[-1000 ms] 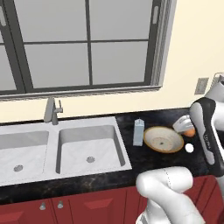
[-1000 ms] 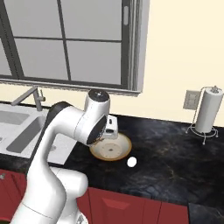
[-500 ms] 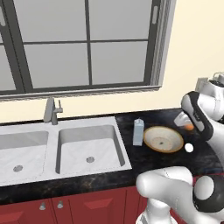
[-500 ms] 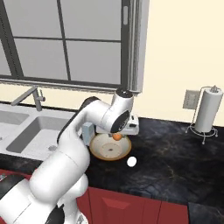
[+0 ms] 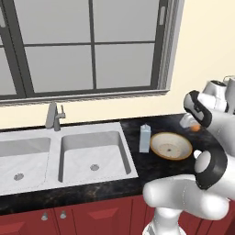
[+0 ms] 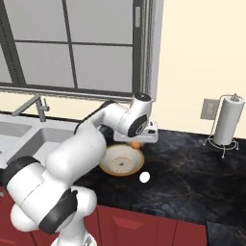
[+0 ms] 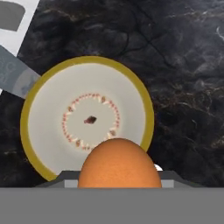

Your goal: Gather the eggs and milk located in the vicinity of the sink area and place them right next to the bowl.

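Note:
My gripper point(image 6: 138, 141) is shut on the orange-brown egg point(image 6: 137, 143), holding it just above the dark counter at the far right edge of the bowl point(image 6: 120, 162). In the left base view the egg point(image 5: 196, 128) hangs beyond the tan-rimmed bowl point(image 5: 171, 146), with the gripper point(image 5: 194, 125) around it. The hand view looks down on the bowl point(image 7: 48, 113), with the egg point(image 7: 119, 164) large in front and the gripper point(image 7: 119, 177) showing as a grey band across the bottom. The pale blue milk carton point(image 5: 144, 137) stands upright between the bowl and the sink point(image 5: 69, 156).
A small white egg point(image 6: 144, 177) lies on the counter in front of the bowl. A paper-towel roll point(image 6: 226, 126) on a wire stand is at the far right by a wall outlet point(image 6: 208, 109). The faucet point(image 5: 54, 116) rises behind the sink. Dark counter stretches right of the bowl.
The arm has swung and the hand has turned while keeping hold of the egg. The egg has drifted slightly up and away beside the bowl. Milk and bowl have not moved.

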### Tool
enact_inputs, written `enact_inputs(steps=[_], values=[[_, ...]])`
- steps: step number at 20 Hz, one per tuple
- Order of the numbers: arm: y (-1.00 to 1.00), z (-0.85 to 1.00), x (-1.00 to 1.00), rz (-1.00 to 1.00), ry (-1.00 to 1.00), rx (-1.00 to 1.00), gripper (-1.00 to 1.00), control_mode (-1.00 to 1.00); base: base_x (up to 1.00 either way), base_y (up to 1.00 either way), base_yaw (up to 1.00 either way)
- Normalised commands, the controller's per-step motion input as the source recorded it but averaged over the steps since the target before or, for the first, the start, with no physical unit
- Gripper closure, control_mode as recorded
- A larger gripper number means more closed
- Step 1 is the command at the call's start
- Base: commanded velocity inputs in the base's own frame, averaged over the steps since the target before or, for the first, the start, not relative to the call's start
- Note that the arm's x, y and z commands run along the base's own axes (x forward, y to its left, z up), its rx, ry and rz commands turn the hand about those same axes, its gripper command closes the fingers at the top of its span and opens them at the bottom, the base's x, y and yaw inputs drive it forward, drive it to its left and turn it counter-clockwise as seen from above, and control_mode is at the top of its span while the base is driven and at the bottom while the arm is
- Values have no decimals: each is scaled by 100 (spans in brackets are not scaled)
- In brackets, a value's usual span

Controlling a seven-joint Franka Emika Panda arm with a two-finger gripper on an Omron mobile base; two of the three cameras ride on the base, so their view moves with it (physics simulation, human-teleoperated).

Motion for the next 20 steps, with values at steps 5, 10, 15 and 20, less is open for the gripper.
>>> enact_inputs(steps=[5,10,15,20], values=[[-29,-62,0,0,0,0,100,-100,0,0,0],[-22,-26,0,0,0,0,100,-100,0,0,0],[-44,-6,17,0,0,0,100,-100,0,0,0],[-28,-17,16,1,0,0,100,-100,0,0,0]])
